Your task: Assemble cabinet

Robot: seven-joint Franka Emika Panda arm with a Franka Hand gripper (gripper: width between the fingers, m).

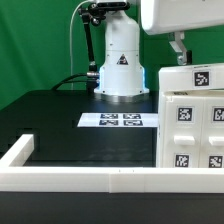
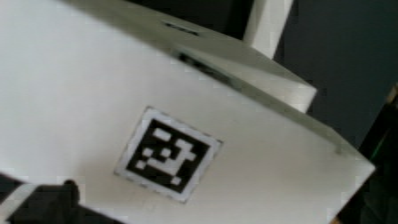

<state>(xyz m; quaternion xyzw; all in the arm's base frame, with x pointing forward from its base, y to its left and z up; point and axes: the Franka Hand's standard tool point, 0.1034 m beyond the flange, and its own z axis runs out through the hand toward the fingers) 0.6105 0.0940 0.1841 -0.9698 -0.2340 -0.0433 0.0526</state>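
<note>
In the exterior view, the robot arm's white base [image 1: 121, 62] stands at the back of a black table [image 1: 60, 115]. The flat marker board [image 1: 120, 121] lies on the table in front of the base. A long white border rail [image 1: 90, 177] runs along the near edge of the table and turns back at the exterior view's left. It probably keeps parts from sliding off.

The cabinet [image 1: 192, 120] sits at the exterior view's right. It is a big white box with black-and-white tags on its face. It rests right behind the rail, maybe pushed against it so it stays still. Above it hangs a big white part of the arm [image 1: 182, 20], and a thin piece reaches down to the cabinet's top. The gripper itself can be partly made out here.

In the wrist view, the camera is very close to a white block with one tag [image 2: 169, 150]. This looks like the cabinet's surface. A dark shape [image 2: 39, 203] in the corner may be a finger. The pictures do not show how wide the gripper is, or whether it holds anything.
</note>
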